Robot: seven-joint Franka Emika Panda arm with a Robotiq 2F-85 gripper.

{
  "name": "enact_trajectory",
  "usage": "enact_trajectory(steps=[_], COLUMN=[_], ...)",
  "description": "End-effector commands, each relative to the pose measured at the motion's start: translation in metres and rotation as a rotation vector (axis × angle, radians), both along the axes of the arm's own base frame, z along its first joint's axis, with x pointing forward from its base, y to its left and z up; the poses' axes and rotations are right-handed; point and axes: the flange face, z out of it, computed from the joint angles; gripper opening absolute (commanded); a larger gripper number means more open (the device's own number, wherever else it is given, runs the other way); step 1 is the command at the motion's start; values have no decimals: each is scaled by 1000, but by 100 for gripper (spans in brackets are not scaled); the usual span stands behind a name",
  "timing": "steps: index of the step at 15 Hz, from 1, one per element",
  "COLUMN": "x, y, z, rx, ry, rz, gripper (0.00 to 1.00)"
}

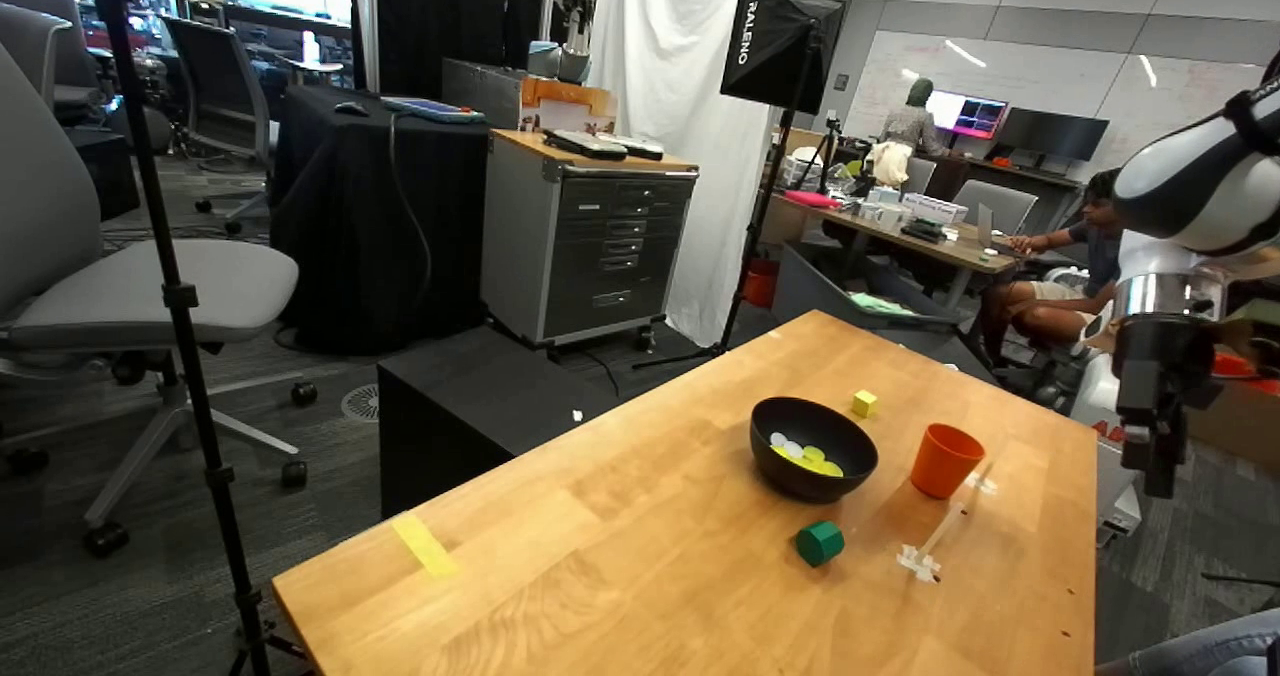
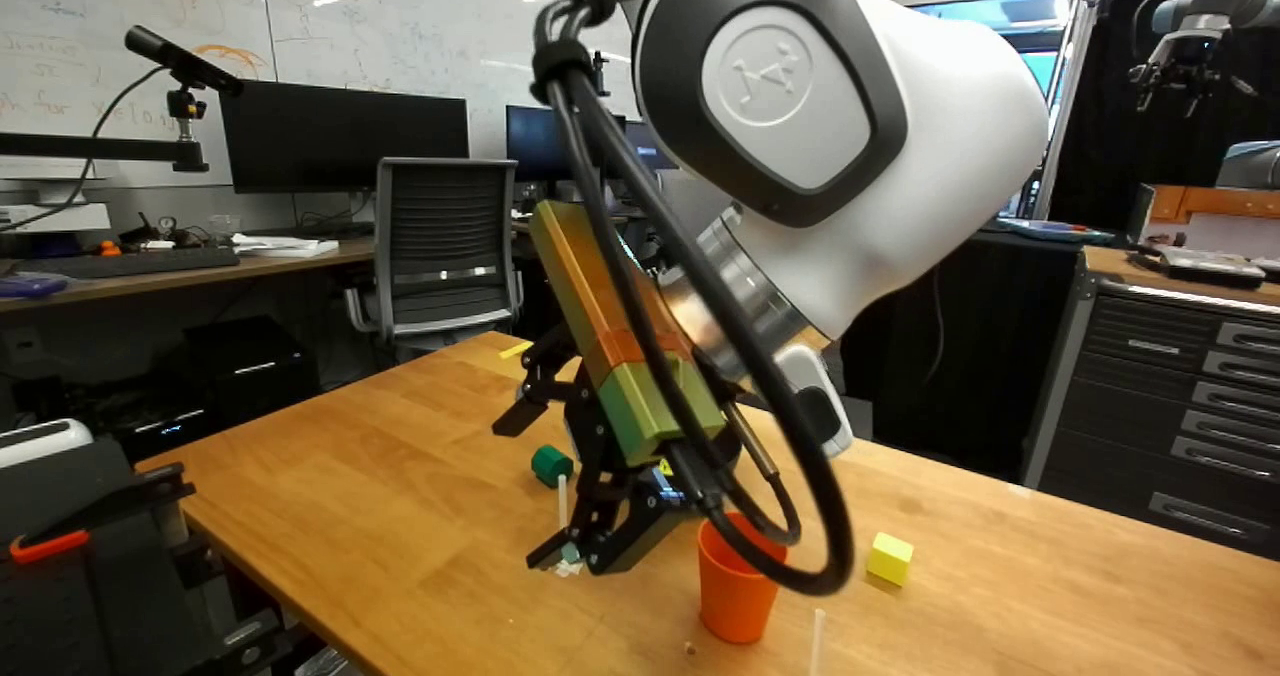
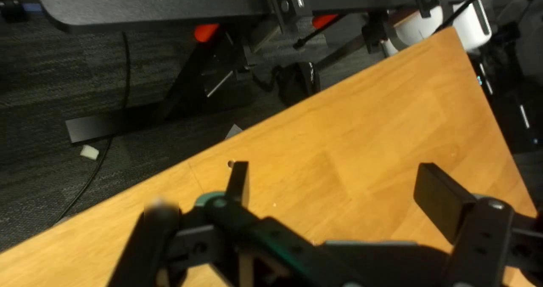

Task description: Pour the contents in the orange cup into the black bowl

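The orange cup [image 1: 946, 464] stands upright on the wooden table, also in an exterior view [image 2: 735, 598]; nothing shows inside it. The black bowl [image 1: 785, 476] stands beside it, a short gap apart. Small pale yellow and white pieces [image 1: 815, 459] lie in the bowl. The bowl is hidden behind the arm in an exterior view and out of the wrist view. My gripper [image 2: 530, 486] is tilted, open and raised above the table, away from the cup. It also shows in an exterior view [image 1: 1148, 461]. In the wrist view, its fingers [image 3: 339, 191] are wide apart with nothing between them.
A green block [image 1: 820, 543] lies in front of the bowl. A yellow block [image 1: 865, 403] lies behind it. Thin clear sticks [image 1: 942, 529] are taped near the cup. Yellow tape [image 1: 424, 544] marks the table's far end. The table edge [image 3: 271, 118] crosses the wrist view.
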Motion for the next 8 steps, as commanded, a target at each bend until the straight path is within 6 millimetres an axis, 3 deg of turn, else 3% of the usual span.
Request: enact_trajectory(steps=[1, 5, 8], x=[-15, -20, -13], y=[5, 11, 19], z=[20, 32, 45], rx=[20, -2, -45], ry=[-22, -72, -156], rz=[112, 143, 112], gripper=[100, 100, 100])
